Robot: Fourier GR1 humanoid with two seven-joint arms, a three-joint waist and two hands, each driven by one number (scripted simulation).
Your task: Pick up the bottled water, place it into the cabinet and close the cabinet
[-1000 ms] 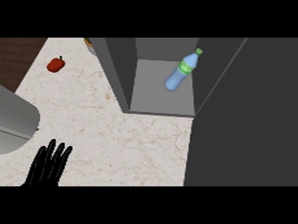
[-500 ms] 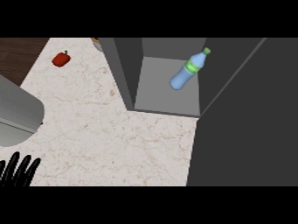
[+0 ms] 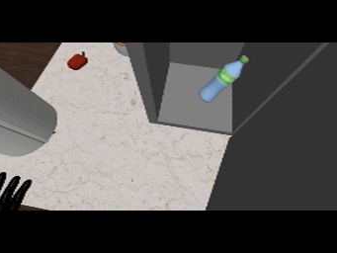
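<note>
Already the blue plastic water bottle with green cap (image 3: 221, 81) lies inside the open grey cabinet (image 3: 196, 106) at the surface's far edge. Left hand (image 3: 3, 192), at the near-left corner, fingers straight, holds nothing. Right hand unseen. Remaining step, judged: swing the dark door (image 3: 295, 143) shut.

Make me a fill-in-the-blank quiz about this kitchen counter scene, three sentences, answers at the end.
1. The blue plastic water bottle with a green cap sits inside the open dark grey ____.
2. The small red pepper lies on the marbled counter, to the ____ of the cabinet.
3. The black left hand shows at the view's lower ____ corner.

Answers: cabinet; left; left
</note>
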